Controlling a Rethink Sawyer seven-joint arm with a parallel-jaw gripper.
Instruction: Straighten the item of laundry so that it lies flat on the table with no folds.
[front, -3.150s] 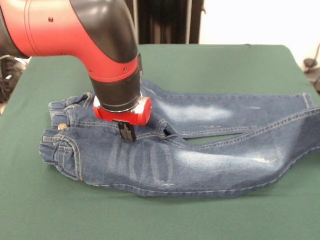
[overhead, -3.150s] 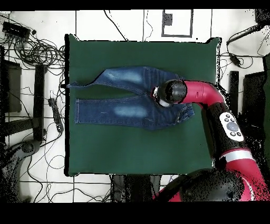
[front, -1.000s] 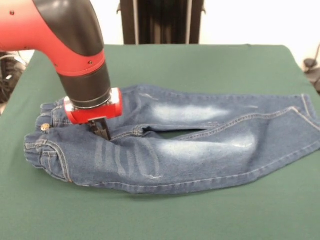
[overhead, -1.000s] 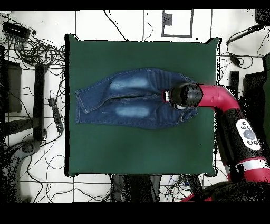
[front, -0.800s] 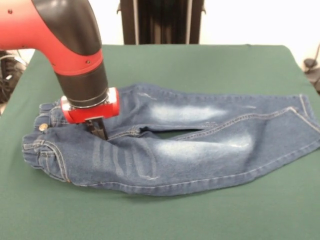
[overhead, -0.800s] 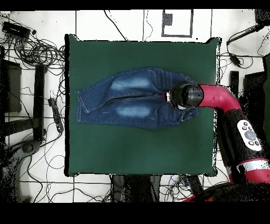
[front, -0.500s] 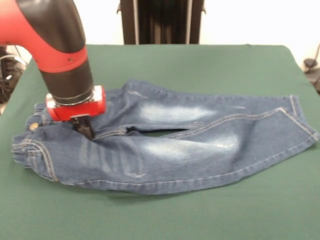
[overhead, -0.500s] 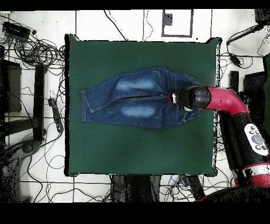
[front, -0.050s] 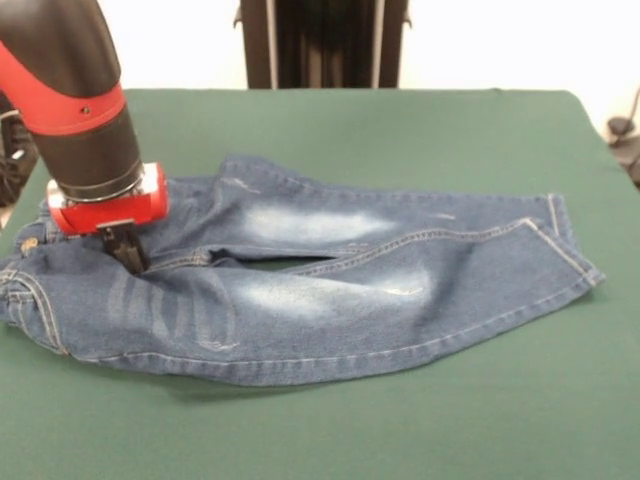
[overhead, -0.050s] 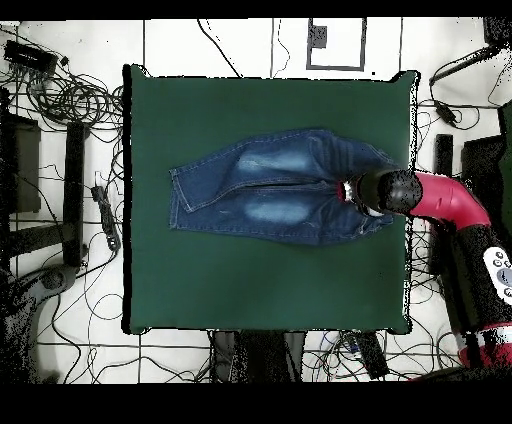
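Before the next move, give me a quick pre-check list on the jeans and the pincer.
1. Pincer in contact with the jeans near the waistband: ok, its tip presses into the denim.
2. Grip on the fabric: cannot tell, the tip is buried in the cloth.
3. Jeans fully on the table: ok, waistband sits just inside the table edge in the overhead view.
4. Legs flat: not ok, they overlap with a ridge along the crotch.
5. Leg cuffs free of snags: ok.

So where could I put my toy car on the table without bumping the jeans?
The table has wide bare green on both long sides of the jeans, and a strip past the leg cuffs. It is crowded at the waistband end, where the gripper presses on the denim near the table's edge.
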